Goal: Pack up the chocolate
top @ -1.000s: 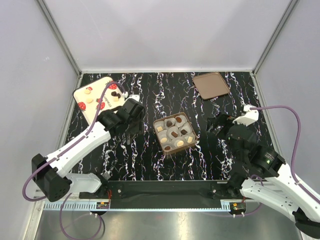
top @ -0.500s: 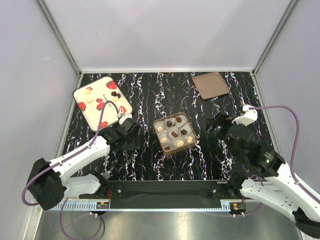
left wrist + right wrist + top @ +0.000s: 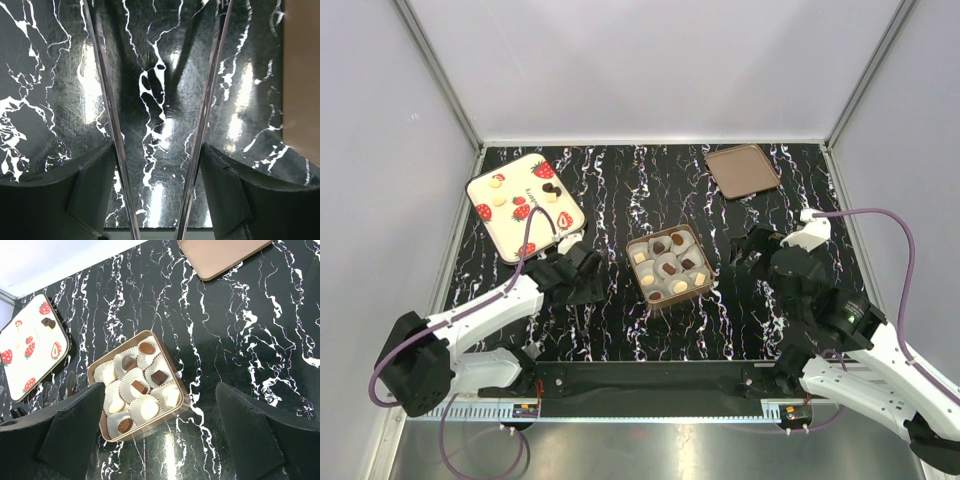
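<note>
1. At the far left, a strawberry-printed tray (image 3: pixel 505 232) is lying at an angle. A few loose chocolates (image 3: pixel 549 187), some dark and some cream, are sitting on it, well apart from the box.
2. The left gripper (image 3: pixel 160 125) is hovering low over bare table between the tray and the box. Its clear fingers (image 3: pixel 107 100) are spread, with nothing between them.
3. In the middle, the brown box (image 3: pixel 150 425) is holding white paper cups, and packed chocolates (image 3: pixel 139 386) are filling most of them. I cannot tell whether any cup is free.
4. The right gripper (image 3: pixel 160 440) is hanging just to the right of the box and looking down on it. Its dark fingers are splayed wide and are carrying nothing.
5. The lid (image 3: pixel 742 170) is lying flat near the far right corner, well apart from the box.
6. The packing seems to be partway through and between picks, since both grippers are empty. The next move is probably calling for the left gripper to reach the tray, pinch one small piece without nudging its neighbours, and carry it to a cup.
7. The table (image 3: pixel 650 180) is glossy black with white veining and is throwing back glare. Pale grey walls (image 3: pixel 650 70) are closing in three sides.
</note>
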`<act>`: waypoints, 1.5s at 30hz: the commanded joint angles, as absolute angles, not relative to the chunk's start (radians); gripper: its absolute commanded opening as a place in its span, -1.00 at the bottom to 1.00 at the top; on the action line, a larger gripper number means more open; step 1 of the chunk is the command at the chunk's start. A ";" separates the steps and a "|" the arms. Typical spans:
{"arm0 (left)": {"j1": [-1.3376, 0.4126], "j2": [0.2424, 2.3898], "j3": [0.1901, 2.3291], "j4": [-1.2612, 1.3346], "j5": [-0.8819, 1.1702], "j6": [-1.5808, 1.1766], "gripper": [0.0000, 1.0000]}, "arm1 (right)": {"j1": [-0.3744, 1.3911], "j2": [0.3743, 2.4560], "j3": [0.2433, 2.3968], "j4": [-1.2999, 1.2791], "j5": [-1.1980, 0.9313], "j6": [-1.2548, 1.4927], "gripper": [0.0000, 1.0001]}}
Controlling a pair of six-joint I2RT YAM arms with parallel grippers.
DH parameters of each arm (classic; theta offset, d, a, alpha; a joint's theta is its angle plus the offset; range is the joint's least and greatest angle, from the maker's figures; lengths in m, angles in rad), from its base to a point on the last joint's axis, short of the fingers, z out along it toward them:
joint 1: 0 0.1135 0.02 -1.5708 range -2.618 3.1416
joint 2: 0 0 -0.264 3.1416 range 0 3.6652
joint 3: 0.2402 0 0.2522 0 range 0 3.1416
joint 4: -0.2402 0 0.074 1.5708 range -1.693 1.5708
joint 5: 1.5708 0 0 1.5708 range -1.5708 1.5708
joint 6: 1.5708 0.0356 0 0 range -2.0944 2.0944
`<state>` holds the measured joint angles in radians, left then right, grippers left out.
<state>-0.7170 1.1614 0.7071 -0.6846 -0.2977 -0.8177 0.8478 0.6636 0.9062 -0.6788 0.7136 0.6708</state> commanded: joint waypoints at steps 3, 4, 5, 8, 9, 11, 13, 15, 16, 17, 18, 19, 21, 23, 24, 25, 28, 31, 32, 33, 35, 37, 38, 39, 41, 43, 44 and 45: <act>-0.721 1.170 0.677 -0.614 -0.316 -0.848 0.46 | 0.841 0.673 0.934 -0.663 0.713 0.684 0.99; -0.721 1.170 0.675 -0.614 -0.318 -0.850 0.48 | 0.841 0.673 0.933 -0.663 0.715 0.686 0.99; -0.721 1.173 0.675 -0.609 -0.318 -0.850 0.52 | 0.841 0.673 0.934 -0.661 0.715 0.684 0.99; -0.721 1.190 0.673 -0.603 -0.319 -0.851 0.57 | 0.841 0.676 0.928 -0.655 0.716 0.683 0.99; -0.721 1.196 0.673 -0.601 -0.319 -0.851 0.58 | 0.842 0.675 0.927 -0.655 0.716 0.683 0.99; -0.721 1.209 0.670 -0.597 -0.318 -0.856 0.60 | 0.841 0.675 0.920 -0.653 0.719 0.681 1.00; -0.722 1.219 0.670 -0.595 -0.318 -0.861 0.61 | 0.841 0.673 0.917 -0.653 0.721 0.680 0.99; -0.723 1.224 0.672 -0.600 -0.319 -0.867 0.64 | 0.841 0.672 0.916 -0.653 0.724 0.680 1.00; -0.724 1.227 0.672 -0.600 -0.318 -0.871 0.64 | 0.841 0.670 0.914 -0.653 0.726 0.680 0.99; -0.724 1.227 0.672 -0.604 -0.318 -0.876 0.66 | 0.841 0.669 0.913 -0.653 0.727 0.677 1.00; -0.724 1.223 0.676 -0.606 -0.311 -0.882 0.73 | 0.841 0.670 0.913 -0.653 0.727 0.676 1.00; -0.724 1.221 0.680 -0.606 -0.304 -0.884 0.76 | 0.841 0.669 0.911 -0.652 0.726 0.678 0.99; -0.726 1.215 0.690 -0.612 -0.295 -0.888 0.80 | 0.841 0.670 0.911 -0.652 0.726 0.681 0.99; -0.727 1.203 0.701 -0.632 -0.299 -0.890 0.85 | 0.839 0.669 0.911 -0.653 0.723 0.683 0.99; -0.727 1.198 0.716 -0.643 -0.302 -0.890 0.86 | 0.842 0.669 0.916 -0.655 0.721 0.686 0.99; -0.729 1.187 0.729 -0.653 -0.304 -0.888 0.91 | 0.841 0.669 0.919 -0.657 0.719 0.686 0.99; -0.729 1.146 0.794 -0.734 -0.307 -0.881 0.98 | 0.841 0.670 0.936 -0.667 0.715 0.692 0.99; -0.729 1.088 0.900 -0.793 -0.321 -0.838 0.98 | 0.839 0.686 0.963 -0.669 0.710 0.692 1.00; -0.730 1.075 0.976 -0.801 -0.331 -0.815 0.98 | 0.841 0.696 0.974 -0.670 0.712 0.681 1.00; -0.729 1.066 1.017 -0.805 -0.333 -0.786 0.98 | 0.841 0.710 1.001 -0.666 0.697 0.666 0.99; -0.727 1.060 1.139 -0.807 -0.334 -0.669 0.98 | 0.841 0.788 1.038 -0.657 0.683 0.559 0.99; -0.727 1.075 1.221 -0.818 -0.342 -0.562 0.98 | 0.825 0.915 1.110 -0.678 0.721 0.490 0.99; -0.727 1.081 1.289 -0.821 -0.363 -0.537 0.98 | 0.807 0.963 1.176 -0.695 0.730 0.444 0.99; -0.727 1.088 1.316 -0.825 -0.371 -0.513 0.98 | 0.775 1.010 1.211 -0.724 0.686 0.424 0.99; -0.727 1.080 1.341 -0.795 -0.383 -0.450 0.98 | 0.673 1.129 1.268 -0.727 0.596 0.367 0.97; -0.727 1.039 1.304 -0.731 -0.393 -0.420 0.98 | 0.608 1.216 1.295 -0.655 0.471 0.333 0.97; -0.727 1.019 1.281 -0.698 -0.391 -0.414 0.98 | 0.530 1.247 1.313 -0.616 0.375 0.307 0.97; -0.727 0.975 1.252 -0.663 -0.377 -0.396 0.98 | 0.500 1.325 1.331 -0.608 0.336 0.299 0.97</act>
<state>-0.7254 1.0389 1.2987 -0.7441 -0.3523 -0.5014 0.6033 1.2274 1.2758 -0.6559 0.5327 0.4061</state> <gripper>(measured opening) 0.988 0.989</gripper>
